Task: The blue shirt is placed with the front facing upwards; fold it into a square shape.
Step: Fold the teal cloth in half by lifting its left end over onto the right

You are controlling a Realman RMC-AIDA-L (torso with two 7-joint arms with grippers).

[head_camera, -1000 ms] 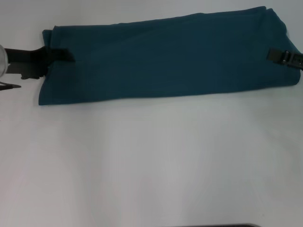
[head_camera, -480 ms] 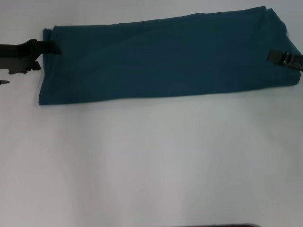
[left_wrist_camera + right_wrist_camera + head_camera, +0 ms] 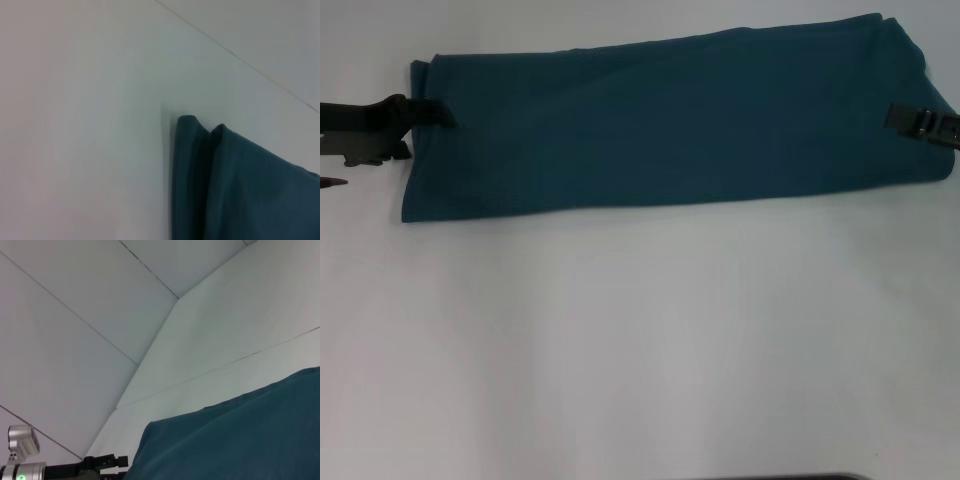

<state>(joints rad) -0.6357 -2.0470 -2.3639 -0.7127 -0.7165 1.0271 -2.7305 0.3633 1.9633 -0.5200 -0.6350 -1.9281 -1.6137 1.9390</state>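
Observation:
The blue shirt (image 3: 670,120) lies folded into a long dark teal band across the far part of the white table, with no letters showing. My left gripper (image 3: 425,125) is at the band's left end, open, with one black finger (image 3: 430,112) lying over the edge of the cloth. My right gripper (image 3: 920,122) is at the band's right end, open above the cloth's edge. The left wrist view shows a folded corner of the shirt (image 3: 250,190). The right wrist view shows the shirt (image 3: 240,440) and, far off, the left gripper (image 3: 105,460).
The white table (image 3: 640,350) stretches from the shirt toward me. A dark edge (image 3: 790,477) shows at the bottom of the head view. White wall panels (image 3: 100,315) stand behind the table.
My left gripper pulled back a little, staying over the shirt's left edge. The shirt and my right gripper have not moved.

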